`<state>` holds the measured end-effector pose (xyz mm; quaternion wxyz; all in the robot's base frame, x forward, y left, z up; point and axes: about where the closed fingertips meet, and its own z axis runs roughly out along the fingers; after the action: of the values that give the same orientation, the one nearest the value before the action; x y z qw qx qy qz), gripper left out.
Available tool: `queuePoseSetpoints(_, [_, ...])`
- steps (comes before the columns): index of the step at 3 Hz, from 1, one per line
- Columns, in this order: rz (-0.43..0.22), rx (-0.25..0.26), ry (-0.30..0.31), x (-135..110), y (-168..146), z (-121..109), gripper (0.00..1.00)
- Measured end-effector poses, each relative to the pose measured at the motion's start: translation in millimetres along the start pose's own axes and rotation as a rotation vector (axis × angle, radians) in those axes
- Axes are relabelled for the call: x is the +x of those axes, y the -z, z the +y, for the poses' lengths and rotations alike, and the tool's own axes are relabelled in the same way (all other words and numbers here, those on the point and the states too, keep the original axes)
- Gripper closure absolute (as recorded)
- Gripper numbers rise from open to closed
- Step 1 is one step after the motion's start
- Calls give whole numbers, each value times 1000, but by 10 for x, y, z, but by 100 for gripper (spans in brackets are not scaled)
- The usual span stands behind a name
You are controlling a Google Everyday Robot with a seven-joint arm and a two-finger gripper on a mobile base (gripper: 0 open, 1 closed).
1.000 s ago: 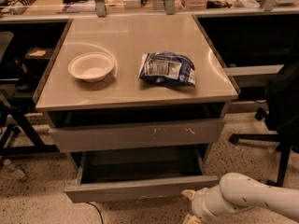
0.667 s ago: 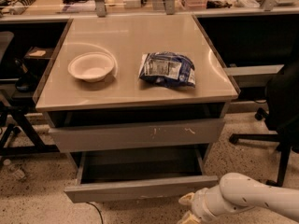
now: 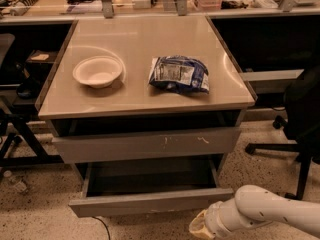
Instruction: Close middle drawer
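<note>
— Looking for the middle drawer (image 3: 150, 202)?
— Pulled well out beneath the scratched drawer front (image 3: 145, 145); runs lengthwise from left to right across the bottom of the view

— And the gripper (image 3: 202, 227)?
— Sits low at the right, on the end of the white arm (image 3: 260, 209), just beside the right end of that plain front and on its near side; open or closed, cannot tell

— So lies up and to the left of the gripper?
— Yes; off to one end rather than facing the middle. Probably calls for shifting left along the front, then pushing straight away from the camera, square to the long axis

— Anything near the push?
— Only up on the tabletop (image 3: 135, 100): a white bowl (image 3: 97, 72) and a blue bag (image 3: 179, 74), well apart from the drawer
</note>
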<state>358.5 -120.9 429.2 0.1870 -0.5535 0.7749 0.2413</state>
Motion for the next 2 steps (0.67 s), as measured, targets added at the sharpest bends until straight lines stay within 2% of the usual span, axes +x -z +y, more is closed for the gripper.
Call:
queuePoseSetpoints(1, [0, 0, 1, -2, -2, -2, 100])
queuePoseSetpoints(2, [2, 38, 13, -38, -30, -150, 100])
